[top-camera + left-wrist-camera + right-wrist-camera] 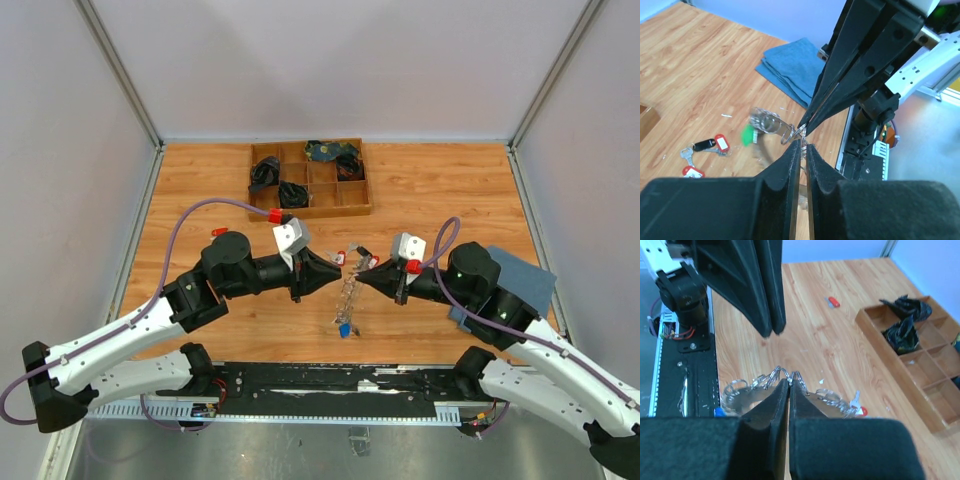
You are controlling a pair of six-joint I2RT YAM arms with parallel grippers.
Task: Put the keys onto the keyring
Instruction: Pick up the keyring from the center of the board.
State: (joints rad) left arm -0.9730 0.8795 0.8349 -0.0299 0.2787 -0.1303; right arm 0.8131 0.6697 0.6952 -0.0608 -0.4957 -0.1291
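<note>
The keyring (347,292), a long chain of small silver rings, is held near the middle of the table (200,180) between the two arms. Its blue-headed key (344,328) dangles at its 6 o'clock end. The left gripper (335,268) reaches in from 9 o'clock, jaws nearly shut and empty just short of the ring's wire. The right gripper (362,276) comes from 3 o'clock and is clamped on that wire, so the two tips nearly touch. In the left wrist view a green head (746,135) shows blurred just beside the ring; whether it sits on the wire cannot be told. The loose keys (715,144), with red and black heads, lie on the wood close by at the ring's 12 o'clock, and a lone red-headed key (219,232) lies at 10 o'clock. Farther toward 12 o'clock stands a divided wooden tray (310,212). Black crumpled bundles (292,193) sit in several of its cells, and a dark patterned bundle (325,150) is in a far cell. A folded blue cloth (525,280) lies at 3 o'clock, partly under the right arm.
</note>
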